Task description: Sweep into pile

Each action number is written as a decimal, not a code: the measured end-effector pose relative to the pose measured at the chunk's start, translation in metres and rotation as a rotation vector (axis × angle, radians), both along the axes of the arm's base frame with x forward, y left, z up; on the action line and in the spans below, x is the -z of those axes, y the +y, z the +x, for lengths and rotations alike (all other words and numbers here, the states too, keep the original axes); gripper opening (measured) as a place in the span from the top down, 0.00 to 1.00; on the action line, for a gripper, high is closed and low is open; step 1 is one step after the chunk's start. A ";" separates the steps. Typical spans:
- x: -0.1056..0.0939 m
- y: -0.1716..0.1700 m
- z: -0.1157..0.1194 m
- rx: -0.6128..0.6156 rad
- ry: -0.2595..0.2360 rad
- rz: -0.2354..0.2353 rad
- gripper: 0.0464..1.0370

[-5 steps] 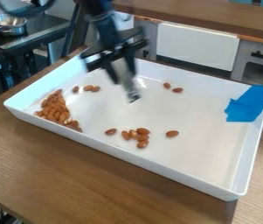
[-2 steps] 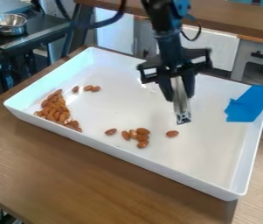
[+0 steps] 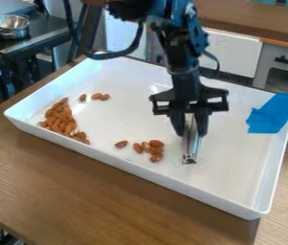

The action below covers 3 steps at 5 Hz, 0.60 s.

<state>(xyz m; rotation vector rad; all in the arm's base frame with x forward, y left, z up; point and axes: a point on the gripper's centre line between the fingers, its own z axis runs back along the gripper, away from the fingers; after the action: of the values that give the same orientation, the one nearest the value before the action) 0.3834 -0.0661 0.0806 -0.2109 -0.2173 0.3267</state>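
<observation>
The gripper (image 3: pixel 190 128) grasps 1 metal tool (image 3: pixel 191 148) inside the tray (image 3: pixel 139 171). An overly high pass risks skipping almonds (image 3: pixel 156 143); excess speed risks scattering them.

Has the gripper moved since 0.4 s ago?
Yes. The gripper has come down the view, closer to the near wall of the white tray.

Almonds (image 3: pixel 61 119) inside tray (image 3: pixel 231 162).

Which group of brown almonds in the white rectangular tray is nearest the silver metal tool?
The small middle cluster, just left of the tool in the picture; the big heap and the three almonds beyond lie farther.
</observation>
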 end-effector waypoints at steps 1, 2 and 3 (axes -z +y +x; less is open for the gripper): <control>0.010 0.000 -0.009 0.050 0.017 0.013 0.66; 0.012 -0.003 -0.018 0.100 0.011 0.001 0.66; 0.014 -0.003 -0.022 0.121 0.012 0.003 0.66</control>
<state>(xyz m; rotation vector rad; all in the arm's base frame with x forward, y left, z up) 0.3614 -0.0691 0.0670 -0.2180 -0.1919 0.2077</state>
